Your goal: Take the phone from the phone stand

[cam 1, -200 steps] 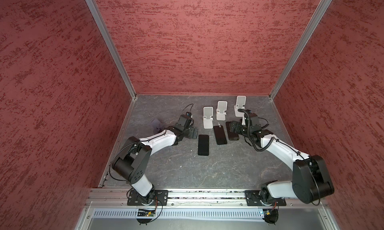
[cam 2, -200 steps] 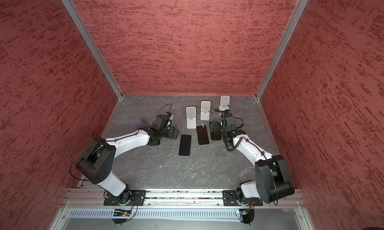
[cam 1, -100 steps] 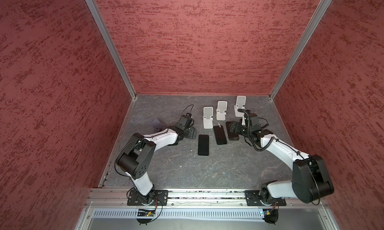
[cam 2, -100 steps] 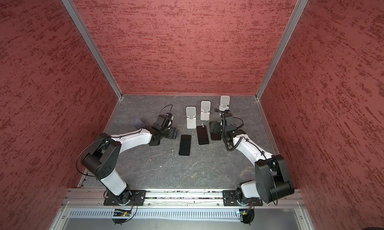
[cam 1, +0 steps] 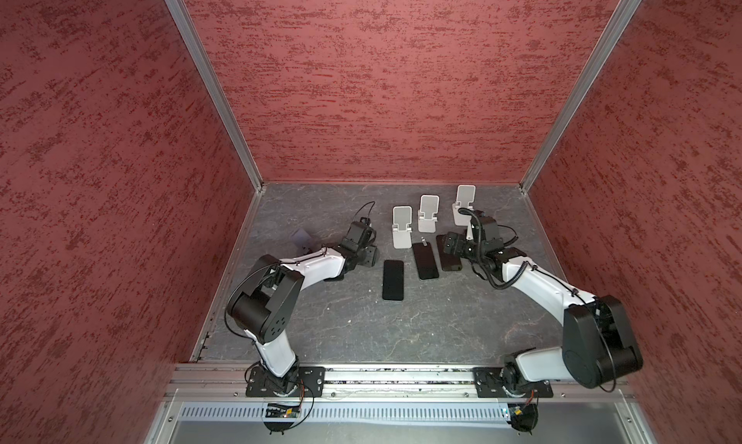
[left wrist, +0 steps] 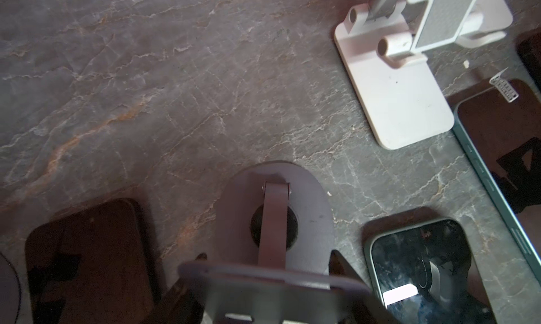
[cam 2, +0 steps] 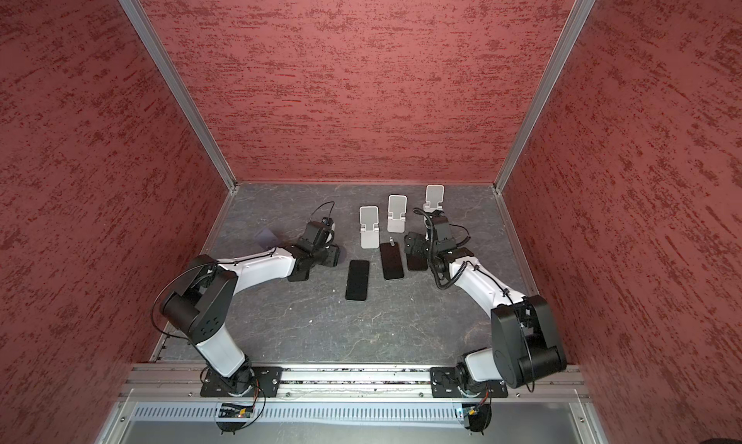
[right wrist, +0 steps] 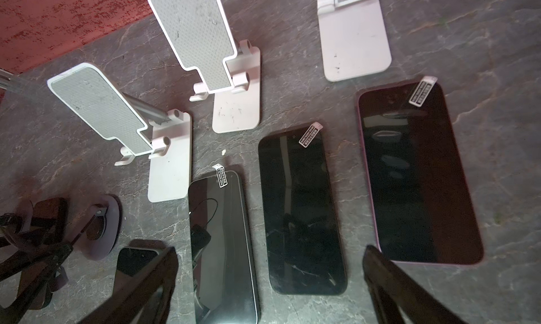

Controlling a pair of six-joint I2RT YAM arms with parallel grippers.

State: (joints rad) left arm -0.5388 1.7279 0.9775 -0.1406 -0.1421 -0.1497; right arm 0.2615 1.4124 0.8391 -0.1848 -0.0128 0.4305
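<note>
Moved: over the last second my left arm has tucked its elbow in toward the middle. The left gripper (left wrist: 268, 259) has barely shifted, though its jaws have drawn inward.
Left gripper: its fingers flank the tilted plate (left wrist: 263, 290) of the grey stand (left wrist: 234, 196). I cannot tell whether they have clamped it yet.
Right gripper: the right gripper (right wrist: 270, 250) is spread wide, holds nothing and hovers over a row of flat handsets.
Phone: the plate looks bare to me. The phone (left wrist: 418, 267) lies flat on the table (left wrist: 146, 73) just beside the left gripper, with a second phone (left wrist: 87, 249) on its other side.
White stands: the white stands (right wrist: 187, 35) ahead of the right gripper are all empty.
Handling: I judge the phone to be a stiff slab, fairly dense, with a slick glass face that chips easily.
Hold: I would pinch across its long edges near the middle, never on the screen or the film tab. Lying flat, it may need one end tipped up first.
</note>
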